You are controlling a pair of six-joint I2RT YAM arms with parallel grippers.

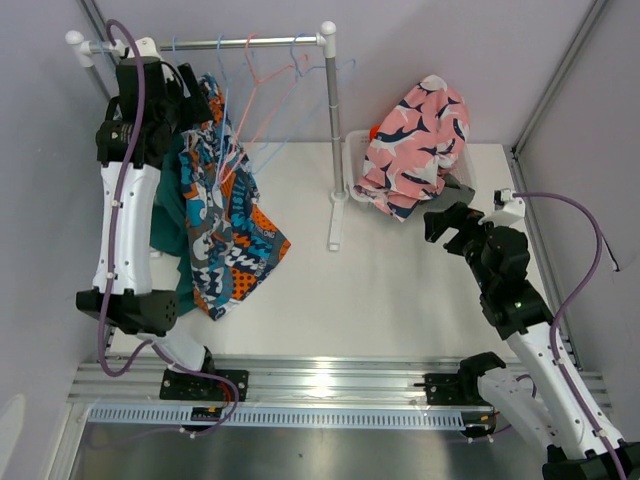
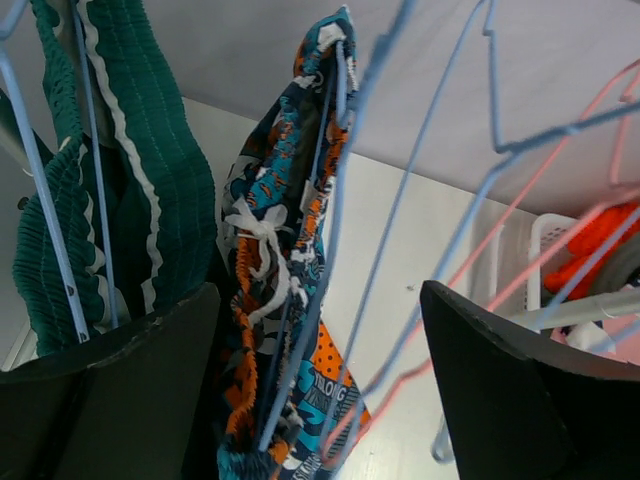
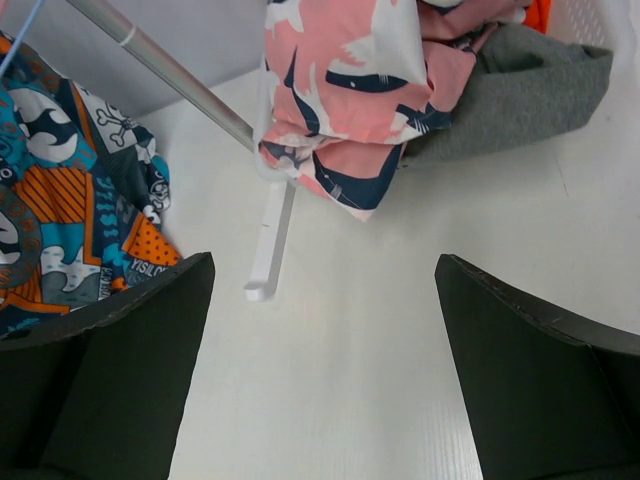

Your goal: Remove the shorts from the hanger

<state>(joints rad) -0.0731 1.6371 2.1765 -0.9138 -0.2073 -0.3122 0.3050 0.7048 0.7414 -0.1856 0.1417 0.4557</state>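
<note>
This is a robotics lab test cell. A white table (image 1: 400, 290) is boxed in by plain grey panels (image 1: 450, 40) and metal framing (image 1: 560, 75). A left arm (image 1: 125, 220) and a right arm (image 1: 520, 300) are bolted to an aluminium rail (image 1: 330, 380). A small staged rack (image 1: 330, 110) is hung with shorts (image 1: 225, 240).

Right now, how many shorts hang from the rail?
2: teal ribbed cloth shorts at the left of the metal rail, blue-orange-white printed shorts beside them; the left arm may hide more.
</note>
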